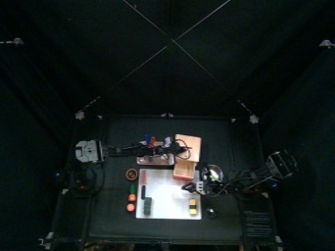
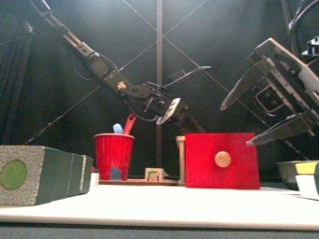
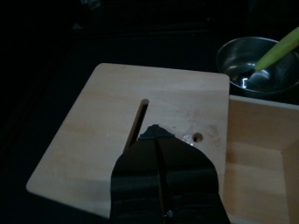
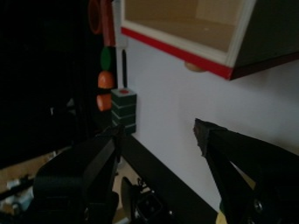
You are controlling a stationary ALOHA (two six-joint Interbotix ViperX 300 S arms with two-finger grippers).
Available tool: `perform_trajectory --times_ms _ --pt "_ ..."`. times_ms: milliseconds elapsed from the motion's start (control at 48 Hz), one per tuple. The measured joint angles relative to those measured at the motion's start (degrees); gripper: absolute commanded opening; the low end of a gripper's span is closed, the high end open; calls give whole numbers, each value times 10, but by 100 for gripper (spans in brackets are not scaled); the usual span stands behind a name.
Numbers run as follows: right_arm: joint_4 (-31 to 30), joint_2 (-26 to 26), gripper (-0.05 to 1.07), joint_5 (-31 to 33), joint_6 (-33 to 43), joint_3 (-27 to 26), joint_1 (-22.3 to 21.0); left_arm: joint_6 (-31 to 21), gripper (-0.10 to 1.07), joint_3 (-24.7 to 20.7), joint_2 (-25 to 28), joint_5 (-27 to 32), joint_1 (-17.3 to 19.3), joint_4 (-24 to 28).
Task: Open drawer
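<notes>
Left end effector hung with its two black jaws pressed together, holding nothing, just above the flat pale wooden top of the drawer — a small orange-tan boxy cabinet standing near the middle of the black worktop, at the far edge of a flat white rectangular sheet. That pose seemed meant to steady or hold down the cabinet, though whether the jaws touched the wood could not be told. Right end effector had its jaws spread wide and empty, low over the sheet and pointing left past the cabinet's red-edged front, not lined up with the small round tan knob, from which it was well apart. Only the front view showed the red face square-on with the knob at its centre, and a red plastic cup beside the cabinet; the top view showed the front only as a thin red strip but showed both arms converging on the cabinet. Only the left wrist view showed a thin slot in the wooden top — and a shiny metal cup near it.
</notes>
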Motion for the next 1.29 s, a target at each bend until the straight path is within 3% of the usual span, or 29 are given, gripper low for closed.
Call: perform_trajectory --times_ms 292,625,750,1021,1167,1292 --pt "-153 -99 94 13 -4 57 -25 -1 -1 14 -55 2 -10 -1" --pt "-530 -196 94 77 0 65 -164 -4 -1 61 -120 2 -47 -4" --pt "-633 -221 94 115 0 56 -222 -4 -1 100 -159 -4 -70 -8" --pt "-786 -241 94 207 0 20 -299 -5 -1 219 -259 -46 -105 -54" --pt "-854 -241 94 270 0 -11 -308 -6 -1 270 -307 -62 -111 -75" --pt "-870 -240 94 288 0 -23 -309 -3 -1 307 -337 -66 -117 -77"
